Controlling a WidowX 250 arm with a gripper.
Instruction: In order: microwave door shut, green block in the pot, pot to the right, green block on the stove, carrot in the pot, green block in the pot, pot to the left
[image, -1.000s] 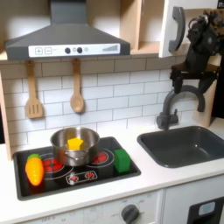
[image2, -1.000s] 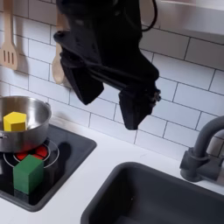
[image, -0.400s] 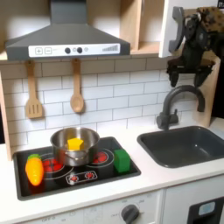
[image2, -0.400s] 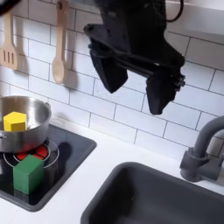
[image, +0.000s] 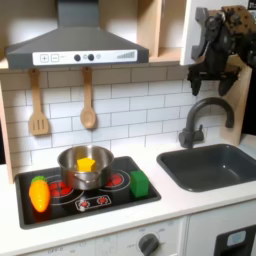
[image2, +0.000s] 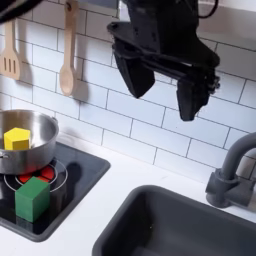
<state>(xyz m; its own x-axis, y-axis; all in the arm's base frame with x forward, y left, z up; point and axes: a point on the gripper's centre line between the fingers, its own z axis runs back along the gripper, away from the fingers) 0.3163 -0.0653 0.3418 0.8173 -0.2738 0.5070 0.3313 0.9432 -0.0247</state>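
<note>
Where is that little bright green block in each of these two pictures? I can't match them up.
First exterior view: the small bright green square-edged plastic block stands on the flat black toy stove, right of the round shiny steel pot.
Second exterior view: the block sits at lower left, in front of the pot.
Shared landmark: the yellow piece inside the pot.

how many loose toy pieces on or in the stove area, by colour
green: 1, the green block on the stove
orange: 1, the carrot on the stove's left in the first exterior view
yellow: 1, the yellow piece inside the pot
silver: 1, the pot itself
total: 4
</note>
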